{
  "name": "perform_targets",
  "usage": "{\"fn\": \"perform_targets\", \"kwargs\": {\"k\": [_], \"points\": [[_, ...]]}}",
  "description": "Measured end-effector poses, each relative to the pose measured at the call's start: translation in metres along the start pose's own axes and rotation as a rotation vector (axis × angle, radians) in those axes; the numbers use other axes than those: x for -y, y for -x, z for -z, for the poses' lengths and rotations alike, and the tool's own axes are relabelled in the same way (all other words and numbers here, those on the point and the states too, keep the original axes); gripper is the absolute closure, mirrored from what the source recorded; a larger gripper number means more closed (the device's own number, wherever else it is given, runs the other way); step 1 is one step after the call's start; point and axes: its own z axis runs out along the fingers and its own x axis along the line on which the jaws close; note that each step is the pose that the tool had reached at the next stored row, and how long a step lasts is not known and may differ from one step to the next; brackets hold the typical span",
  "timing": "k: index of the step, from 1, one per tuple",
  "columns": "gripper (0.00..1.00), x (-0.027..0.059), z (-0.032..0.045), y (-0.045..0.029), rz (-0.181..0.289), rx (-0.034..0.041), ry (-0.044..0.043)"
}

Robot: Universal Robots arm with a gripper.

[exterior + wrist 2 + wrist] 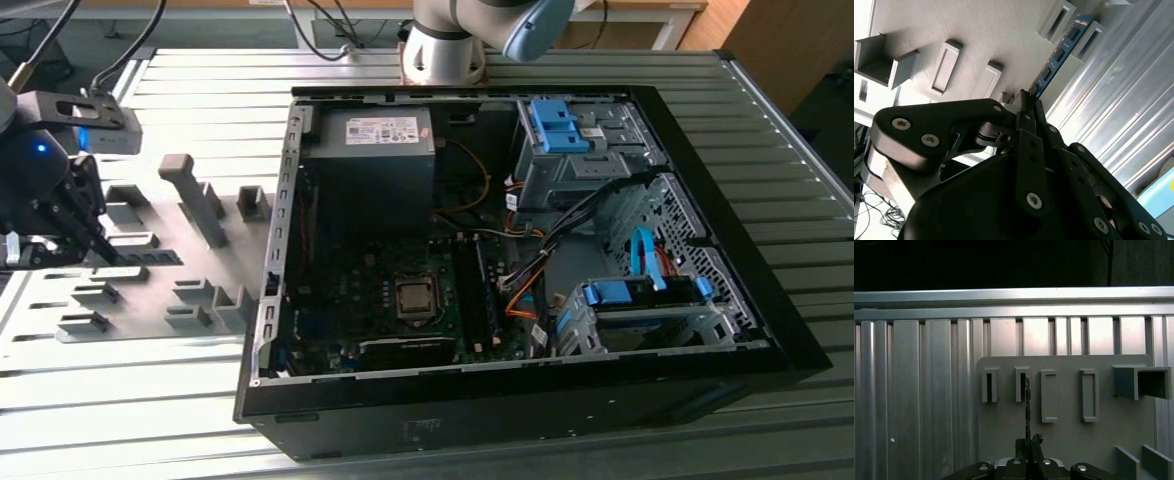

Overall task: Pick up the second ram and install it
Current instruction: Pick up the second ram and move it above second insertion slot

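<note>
Pincer: the black metal pincer (1026,100) has its fingers drawn in tight on the near end of the thin, long, blue-green circuit-board second ram (1058,55). No gap shows between pads and board in the second wrist view, and in the first wrist view the pincer (1029,442) meets the board edge-on.
Second ram: it runs out from the fingertips over the flat grey plastic plate (1064,440). Its far end is between two grey plastic holder blocks (1055,19). I cannot tell whether that end is resting in them or lifted clear.
Setting: the plate lies on the ribbed aluminium bench (534,60), well apart from the motherboard inside the open black computer case (747,330).
Risk, grip: I judge the hold to be at one end only, so the long free length could pivot or droop between the pads if the arm accelerates sharply.
Risk, holder: if the far end is seated, a pull that is not straight could wedge it against a block and twist it in the grasp.
Risk, case: the loose orange and black cables (527,275) by the motherboard could snag a tilted stick.
Risk, seating: a board skewed in the pads would likely meet its slot crooked and jam.
</note>
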Motion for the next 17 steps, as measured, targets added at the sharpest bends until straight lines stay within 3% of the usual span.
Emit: {"fn": "perform_targets", "kwargs": {"k": [13,17], "points": [[0.86,0.0000,0.0106,0.0001,0.000,0.0005,0.0000],[0.86,0.0001,0.0188,0.0002,0.000,0.0006,0.0000]]}}
